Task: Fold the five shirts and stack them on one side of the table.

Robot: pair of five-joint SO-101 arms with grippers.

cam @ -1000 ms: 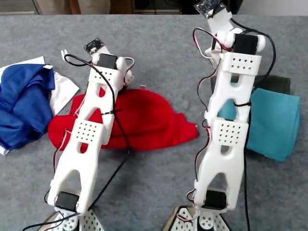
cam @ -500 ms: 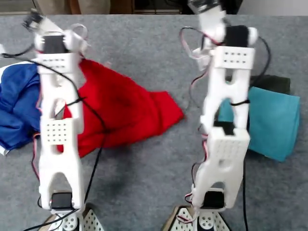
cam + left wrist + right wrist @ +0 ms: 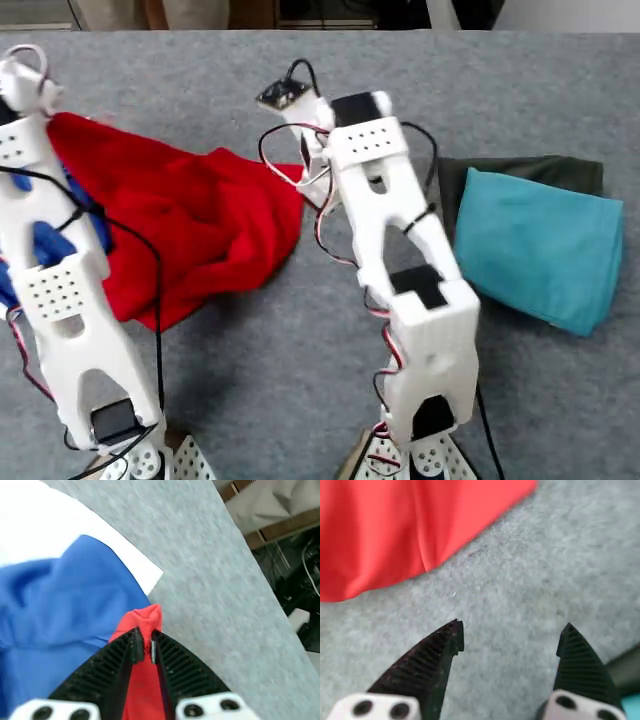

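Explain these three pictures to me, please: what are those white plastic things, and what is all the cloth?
Those are two small white robot arms, the left arm and the right arm, seen from a camera above the grey table. The other two pictures come from cameras on each arm's wrist, looking along its black pincer. The left gripper is shut on the crumpled red shirt, beside a blue shirt and white cloth. The right gripper is open over bare table. At the robot's right lies a folded teal shirt on a dark green cloth.
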